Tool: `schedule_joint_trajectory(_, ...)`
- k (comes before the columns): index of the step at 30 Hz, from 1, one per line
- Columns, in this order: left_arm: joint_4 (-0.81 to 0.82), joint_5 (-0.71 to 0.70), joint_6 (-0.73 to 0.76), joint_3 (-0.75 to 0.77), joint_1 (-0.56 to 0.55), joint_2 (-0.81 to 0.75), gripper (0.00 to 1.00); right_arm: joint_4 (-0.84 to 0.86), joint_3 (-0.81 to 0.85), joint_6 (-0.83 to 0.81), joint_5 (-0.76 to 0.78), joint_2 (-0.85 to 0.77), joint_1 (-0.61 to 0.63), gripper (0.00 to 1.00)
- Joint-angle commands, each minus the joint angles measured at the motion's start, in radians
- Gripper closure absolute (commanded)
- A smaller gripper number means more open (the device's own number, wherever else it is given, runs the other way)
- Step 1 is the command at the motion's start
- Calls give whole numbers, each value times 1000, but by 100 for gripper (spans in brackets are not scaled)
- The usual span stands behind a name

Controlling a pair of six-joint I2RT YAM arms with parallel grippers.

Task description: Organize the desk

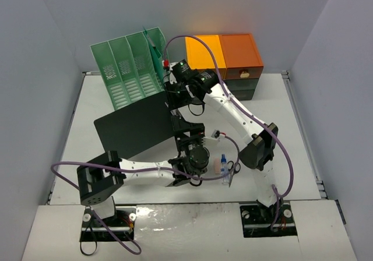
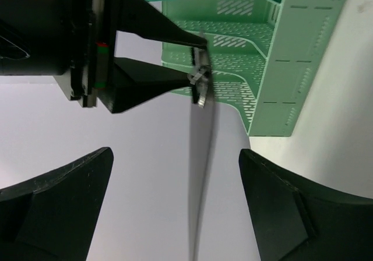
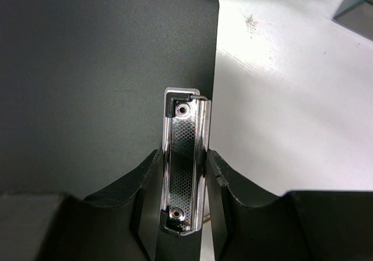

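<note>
Grey walls ring the white tabletop (image 1: 288, 150), which fills the view beneath both arms. At its far middle, the right tool (image 3: 183, 162) is clenched on the clip (image 3: 184, 118) of a black clipboard (image 1: 137, 127) near the green rack (image 1: 128, 66). The left tool (image 2: 175, 156) gapes, released, around the clipboard's edge.

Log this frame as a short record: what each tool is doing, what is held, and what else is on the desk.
right tool: shut on the clipboard at its metal clip
left tool: open, holding nothing, facing the clipboard's edge
file rack: green, far left
drawer cabinet: orange top, far side, right of the rack
desk: white
</note>
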Motion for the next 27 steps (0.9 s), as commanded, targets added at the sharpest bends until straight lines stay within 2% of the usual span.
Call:
schedule_joint_trajectory(1,321,-9,246,109,54,1,14,16,-12,19,-32,-106,7,100)
schedule_joint_trajectory(4,333,-2,281,139,68,6,17,12,-18,15,-28,-112,7,100)
schedule_joint_trajectory(9,329,-11,296,140,79,-2,36,8,-15,9,-24,-120,1,100)
schedule_joint_trajectory(20,393,-39,309,116,78,10,99,8,-27,5,-29,-124,-7,100)
schedule_joint_trajectory(27,443,-42,346,132,76,42,100,6,-39,-2,-26,-134,-7,100)
